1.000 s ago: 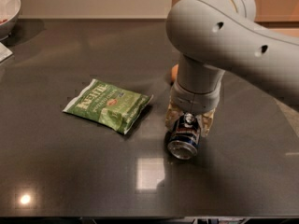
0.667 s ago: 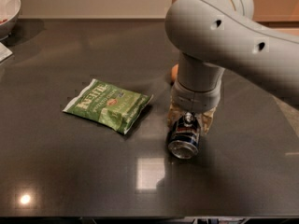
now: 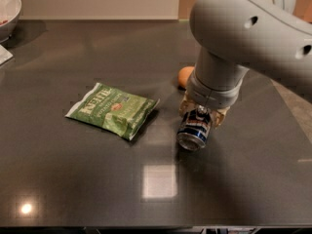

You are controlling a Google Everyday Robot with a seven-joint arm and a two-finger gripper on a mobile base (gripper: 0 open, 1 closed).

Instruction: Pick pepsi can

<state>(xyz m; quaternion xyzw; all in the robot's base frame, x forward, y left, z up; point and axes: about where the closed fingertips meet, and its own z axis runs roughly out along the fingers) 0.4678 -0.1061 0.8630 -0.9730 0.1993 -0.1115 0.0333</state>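
The pepsi can (image 3: 195, 129) is dark blue with a silver end facing me. It lies tilted between my gripper's fingers, right of the table's middle. My gripper (image 3: 204, 112) comes down from the big grey arm above and is shut on the can's upper part. Tan fingertips (image 3: 187, 106) show on either side of the can. The can seems to sit slightly off the dark table (image 3: 97, 179), with a shadow under it.
A green chip bag (image 3: 114, 109) lies flat to the left of the can. A small orange round thing (image 3: 185, 76) sits just behind the gripper. A white bowl (image 3: 7, 6) stands at the far left corner, with a white scrap (image 3: 4, 55) below it.
The gripper and the can have moved up a little in the view; the can now looks raised off the table. The chip bag has not moved.
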